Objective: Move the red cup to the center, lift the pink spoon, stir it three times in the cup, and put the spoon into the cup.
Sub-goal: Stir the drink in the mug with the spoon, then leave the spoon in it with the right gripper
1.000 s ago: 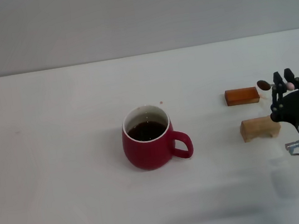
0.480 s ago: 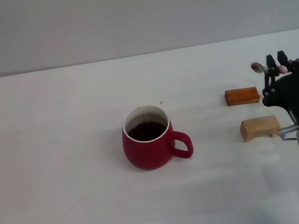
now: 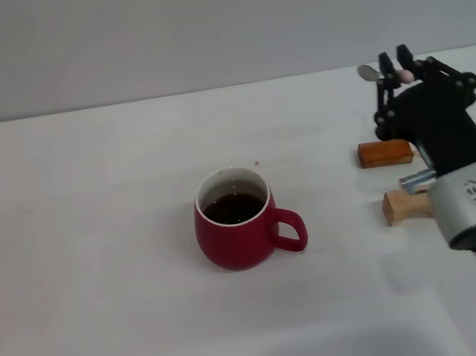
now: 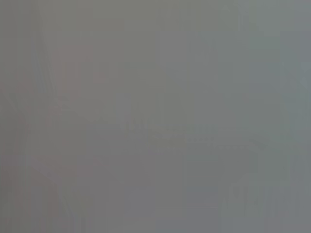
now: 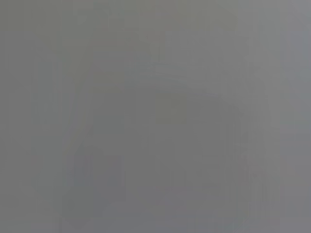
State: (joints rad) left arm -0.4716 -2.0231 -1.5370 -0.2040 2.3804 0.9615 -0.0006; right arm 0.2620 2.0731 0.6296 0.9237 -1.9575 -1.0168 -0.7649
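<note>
The right gripper (image 3: 393, 63) has its jaws closed on the pink spoon (image 3: 384, 74), held up in the air at the right side of the desk (image 3: 97, 253); the grey metal bowl sticks out toward the robot's left, and a bit of pale pink handle shows between the black fingers (image 3: 405, 57). The left gripper is nowhere in the head view, and both wrist views show only featureless grey.

Nearest to the robot, the right arm's grey housing fills the lower right corner (it bears a small patch of marking, too fine to read). Just beyond it, a tan wooden block (image 3: 401, 205) lies on the desk, partly hidden by the arm. A little farther back sits an orange-brown block (image 3: 384, 153), just below the gripper's black body.

The red cup (image 3: 237, 219) stands upright near the middle of the desk, well apart from the spoon and to the robot's left of it. Its loop handle points toward the blocks. Inside its white wall is a dark liquid, filling it to somewhat below the rim.
</note>
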